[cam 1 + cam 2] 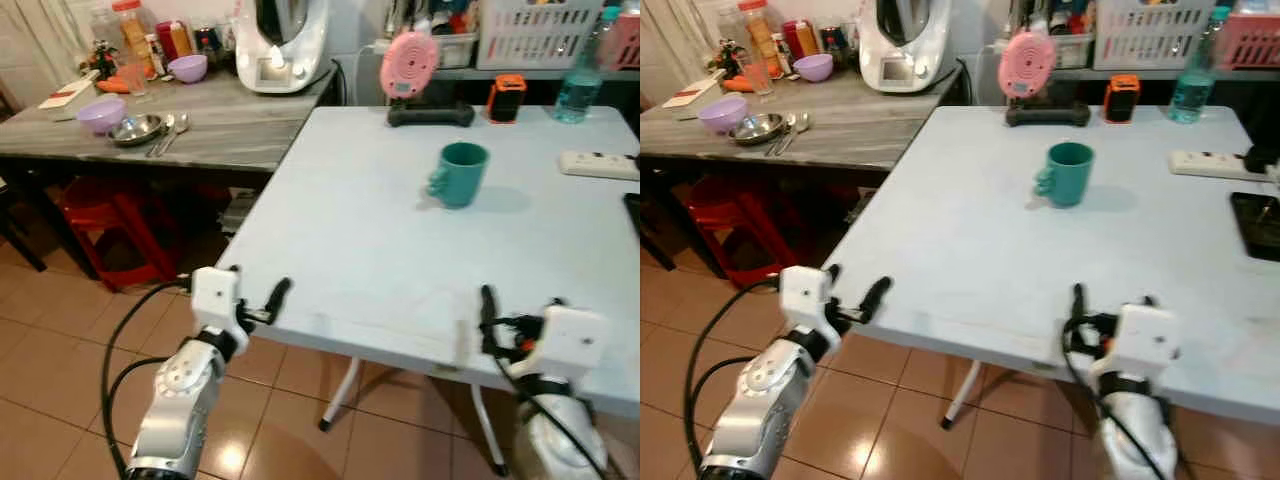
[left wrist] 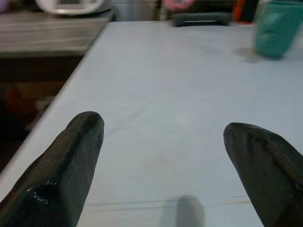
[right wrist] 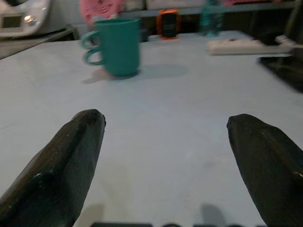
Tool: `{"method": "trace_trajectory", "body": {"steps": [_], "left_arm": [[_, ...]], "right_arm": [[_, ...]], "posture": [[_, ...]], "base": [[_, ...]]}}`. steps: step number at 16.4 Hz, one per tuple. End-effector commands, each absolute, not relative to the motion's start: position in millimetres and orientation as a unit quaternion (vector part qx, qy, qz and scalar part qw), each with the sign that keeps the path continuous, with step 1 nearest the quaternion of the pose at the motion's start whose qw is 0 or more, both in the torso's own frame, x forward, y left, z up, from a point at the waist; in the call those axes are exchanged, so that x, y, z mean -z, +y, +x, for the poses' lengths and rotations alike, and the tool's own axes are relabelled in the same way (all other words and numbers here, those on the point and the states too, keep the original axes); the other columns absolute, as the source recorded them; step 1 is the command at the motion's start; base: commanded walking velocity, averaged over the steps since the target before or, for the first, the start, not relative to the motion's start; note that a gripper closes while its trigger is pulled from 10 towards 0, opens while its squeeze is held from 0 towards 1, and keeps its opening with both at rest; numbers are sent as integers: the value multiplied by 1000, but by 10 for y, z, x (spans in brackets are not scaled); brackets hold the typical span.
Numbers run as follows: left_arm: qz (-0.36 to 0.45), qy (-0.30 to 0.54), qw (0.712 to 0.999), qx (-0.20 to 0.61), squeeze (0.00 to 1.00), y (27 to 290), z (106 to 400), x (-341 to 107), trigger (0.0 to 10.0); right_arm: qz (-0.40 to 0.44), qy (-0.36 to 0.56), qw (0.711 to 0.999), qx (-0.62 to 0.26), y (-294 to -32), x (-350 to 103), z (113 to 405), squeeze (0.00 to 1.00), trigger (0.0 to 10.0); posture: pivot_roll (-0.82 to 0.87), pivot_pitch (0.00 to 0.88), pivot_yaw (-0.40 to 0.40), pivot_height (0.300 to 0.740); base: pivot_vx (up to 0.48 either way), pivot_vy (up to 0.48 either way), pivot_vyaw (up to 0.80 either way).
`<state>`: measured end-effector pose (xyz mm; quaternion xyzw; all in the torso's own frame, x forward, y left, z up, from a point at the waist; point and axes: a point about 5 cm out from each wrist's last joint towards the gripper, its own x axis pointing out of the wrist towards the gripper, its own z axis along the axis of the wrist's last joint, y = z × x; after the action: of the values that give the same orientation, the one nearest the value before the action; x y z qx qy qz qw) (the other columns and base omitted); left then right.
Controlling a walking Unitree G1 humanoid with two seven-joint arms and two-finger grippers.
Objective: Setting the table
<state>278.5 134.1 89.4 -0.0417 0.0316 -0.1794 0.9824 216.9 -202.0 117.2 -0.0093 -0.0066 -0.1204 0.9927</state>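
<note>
Two silver arms carry white wrist blocks, looping black cables and long, seemingly matte black fingers [image 2: 71,161], at the frame's bottom.

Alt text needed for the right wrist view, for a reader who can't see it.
A teal mug stands upright on a pale table, its handle toward the white appliance. The right gripper is open in the foreground, fingers spread wide and empty. A white power strip lies farther back.

one teal mug [image 1: 459,173], two purple bowls [image 1: 101,114]
</note>
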Motion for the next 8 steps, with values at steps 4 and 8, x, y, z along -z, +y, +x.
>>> {"method": "trace_trajectory", "body": {"steps": [4,8], "left_arm": [[-40,22,982,185,0,1424,2793,-948,10000],[-43,19,979,197,0,1405,2798,-963,10000]], "right_arm": [[-6,-17,994,107,-1923,-1205,2204,0,10000],[-9,-20,994,106,-1916,-1203,2213,0,10000]], "posture": [[-66,0,117,740],[-64,0,121,740]], "base": [[0,0,0],[0,0,356]]}}
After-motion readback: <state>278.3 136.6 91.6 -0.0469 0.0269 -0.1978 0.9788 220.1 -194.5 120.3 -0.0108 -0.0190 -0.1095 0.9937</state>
